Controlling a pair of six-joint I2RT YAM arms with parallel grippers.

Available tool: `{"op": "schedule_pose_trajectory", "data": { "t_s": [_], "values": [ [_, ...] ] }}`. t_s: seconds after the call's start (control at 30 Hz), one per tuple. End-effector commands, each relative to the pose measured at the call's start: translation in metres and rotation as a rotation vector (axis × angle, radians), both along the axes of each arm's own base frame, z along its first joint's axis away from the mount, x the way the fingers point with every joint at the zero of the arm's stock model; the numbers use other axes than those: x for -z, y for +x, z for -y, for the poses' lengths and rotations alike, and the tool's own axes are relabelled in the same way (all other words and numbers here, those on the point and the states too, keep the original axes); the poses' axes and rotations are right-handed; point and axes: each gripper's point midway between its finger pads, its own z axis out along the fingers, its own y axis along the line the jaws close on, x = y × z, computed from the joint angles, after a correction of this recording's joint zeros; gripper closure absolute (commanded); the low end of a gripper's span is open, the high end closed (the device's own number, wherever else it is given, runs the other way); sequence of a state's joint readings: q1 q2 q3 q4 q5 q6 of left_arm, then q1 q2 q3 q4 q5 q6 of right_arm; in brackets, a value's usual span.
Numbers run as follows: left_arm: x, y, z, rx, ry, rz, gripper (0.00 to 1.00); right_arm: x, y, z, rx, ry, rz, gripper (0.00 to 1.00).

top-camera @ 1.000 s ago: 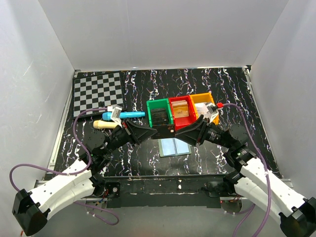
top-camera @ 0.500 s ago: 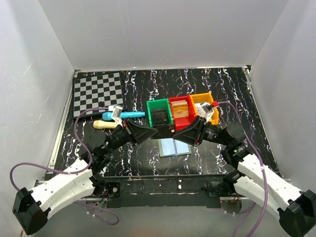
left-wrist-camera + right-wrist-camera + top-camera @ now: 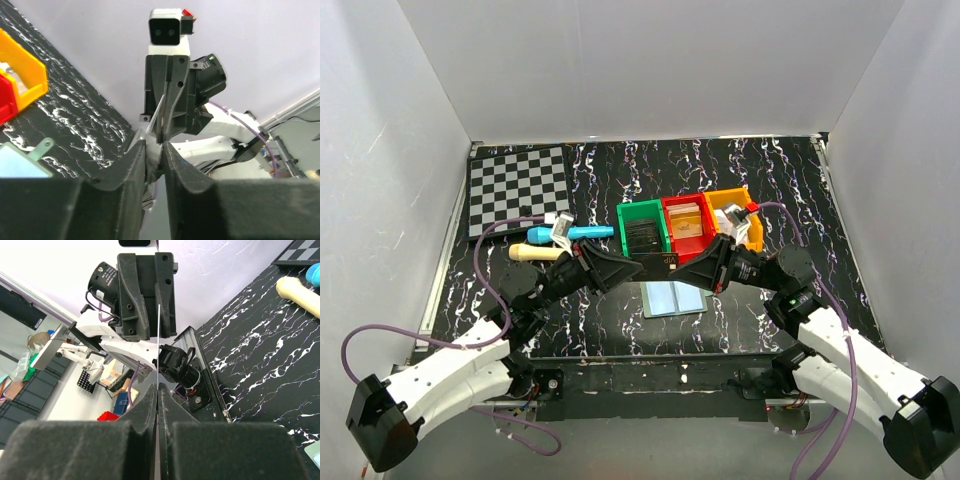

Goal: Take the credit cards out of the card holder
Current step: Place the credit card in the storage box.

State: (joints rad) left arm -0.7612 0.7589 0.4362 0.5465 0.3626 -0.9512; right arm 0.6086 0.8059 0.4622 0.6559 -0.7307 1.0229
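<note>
Starting closest in: got the card holder [image 3: 674,298] lying open on the table [image 3: 620,170], pale-blue panels up, just this side of the bins. A bit beyond and raised off the table, seeing a dark credit card [image 3: 659,262] hanging in mid-air between both claws.

Calling the right gripper [image 3: 158,386] clamped hard on one end, squeezed down to nothing but the card's thin edge line. Can't tell on the left gripper [image 3: 155,145]: nearly closed round the other end but showing a sliver of gap, so maybe pinching, maybe loose.

Guessing light, stiff, glossy and pretty slippery. Best pinched across the flat faces, well in from the edge, not by a corner.

Further back, spotted the green bin [image 3: 640,205], red bin [image 3: 685,199] and orange bin [image 3: 728,194], then a checkerboard mat [image 3: 518,188] off to the left.
</note>
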Motion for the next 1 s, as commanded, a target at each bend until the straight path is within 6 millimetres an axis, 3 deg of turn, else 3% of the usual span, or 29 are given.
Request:
{"op": "schedule_pose_trajectory", "data": {
  "t_s": [0.0, 0.03, 0.1, 0.23, 0.33, 0.43, 0.5, 0.6, 0.7, 0.8, 0.97],
  "values": [
    [0.000, 0.002, 0.002, -0.003, 0.056, 0.037, 0.58, -0.032, -0.008, 0.005, -0.009, 0.063, 0.110, 0.99],
    [0.003, 0.004, 0.000, -0.019, 0.080, 0.035, 0.42, -0.031, -0.009, 0.006, -0.005, 0.056, 0.125, 0.99],
    [0.007, 0.012, -0.005, -0.061, 0.126, 0.023, 0.22, -0.027, -0.011, 0.008, -0.001, 0.032, 0.124, 0.99],
    [-0.009, 0.028, -0.031, -0.130, 0.159, 0.066, 0.08, -0.016, -0.020, 0.013, -0.018, -0.044, 0.173, 0.99],
    [-0.032, 0.024, -0.038, -0.058, 0.173, 0.162, 0.08, -0.001, -0.028, 0.016, -0.065, -0.129, 0.193, 0.99],
    [-0.050, 0.004, -0.025, 0.156, 0.233, 0.279, 0.11, 0.006, -0.041, 0.019, -0.135, -0.163, 0.213, 0.99],
    [-0.050, -0.003, -0.018, 0.289, 0.283, 0.313, 0.19, 0.010, -0.045, 0.020, -0.153, -0.183, 0.219, 0.99],
    [-0.043, -0.006, -0.011, 0.424, 0.323, 0.297, 0.27, 0.015, -0.046, 0.022, -0.156, -0.201, 0.226, 0.99],
    [-0.036, -0.013, -0.007, 0.509, 0.337, 0.279, 0.28, 0.018, -0.046, 0.022, -0.158, -0.212, 0.225, 0.99],
    [-0.022, -0.024, 0.006, 0.558, 0.412, 0.287, 0.28, 0.021, -0.045, 0.021, -0.164, -0.215, 0.216, 0.99],
    [0.003, -0.031, 0.023, 0.608, 0.509, 0.240, 0.39, 0.019, -0.043, 0.018, -0.174, -0.205, 0.215, 0.99]
  ]
}}
